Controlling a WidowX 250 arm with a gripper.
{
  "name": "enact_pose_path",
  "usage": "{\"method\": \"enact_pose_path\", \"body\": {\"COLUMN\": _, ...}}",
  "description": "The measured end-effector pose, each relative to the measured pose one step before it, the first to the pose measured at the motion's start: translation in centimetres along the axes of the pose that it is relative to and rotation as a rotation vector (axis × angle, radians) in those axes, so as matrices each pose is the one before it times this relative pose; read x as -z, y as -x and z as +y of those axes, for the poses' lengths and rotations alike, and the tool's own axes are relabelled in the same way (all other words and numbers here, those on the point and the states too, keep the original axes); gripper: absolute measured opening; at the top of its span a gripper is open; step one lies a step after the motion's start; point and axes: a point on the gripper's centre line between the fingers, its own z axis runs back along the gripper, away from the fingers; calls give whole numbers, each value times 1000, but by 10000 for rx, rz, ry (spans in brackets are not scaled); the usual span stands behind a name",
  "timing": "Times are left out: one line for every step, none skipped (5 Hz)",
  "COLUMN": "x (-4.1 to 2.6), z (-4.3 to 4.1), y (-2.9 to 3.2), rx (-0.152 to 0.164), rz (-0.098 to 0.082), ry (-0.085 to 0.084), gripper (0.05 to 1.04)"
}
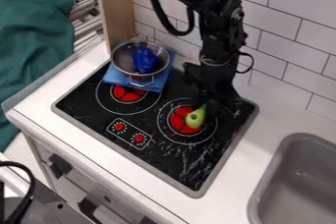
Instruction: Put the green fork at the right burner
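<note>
A green fork (195, 117) lies over the red center of the right burner (177, 121), in the right half of a black toy cooktop (172, 158), with the black claw (213, 107) hanging down at it. The fork's rounded, pale green end, marked by a dark spot, points toward the cooktop's front edge, while its narrower end runs up to the claw, on the side toward the back edge. The claw hangs over the cooktop near its back right corner; whether it is apart, together or clamped on the fork cannot be told, nor can contact between the two.

At the back left corner, a metal pot (120, 61) holding a blue object (145, 60) sits on a folded blue cloth (152, 86) that overlaps the cooktop's back edge. The left burner (128, 94), also red at its center, lies near the cloth. Two red knobs (138, 138) are set near the front edge. A gray sink (295, 183) is sunk into the white counter (266, 129) beyond the cooktop's right edge, and white tile (282, 51) rises behind.
</note>
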Motion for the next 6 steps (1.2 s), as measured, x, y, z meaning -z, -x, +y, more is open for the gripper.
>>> {"method": "enact_pose_path", "body": {"x": 35, "z": -99, "y": -532, "rx": -249, "rz": 66, "ry": 91, "gripper": 280}}
{"method": "enact_pose_path", "body": {"x": -28, "z": -283, "y": 8, "rx": 6, "rz": 42, "ry": 28, "gripper": 344}}
{"method": "enact_pose_path", "body": {"x": -1, "z": 33, "y": 100, "rx": 10, "rz": 66, "ry": -51, "gripper": 640}}
{"method": "enact_pose_path", "body": {"x": -1, "z": 12, "y": -1, "rx": -91, "rz": 3, "ry": -38, "gripper": 944}}
{"method": "enact_pose_path", "body": {"x": -939, "z": 105, "y": 570, "rx": -116, "rz": -128, "ry": -195, "gripper": 1010}}
{"method": "enact_pose_path", "body": {"x": -2090, "z": 102, "y": 761, "rx": -310, "rz": -550, "ry": -125, "gripper": 1006}}
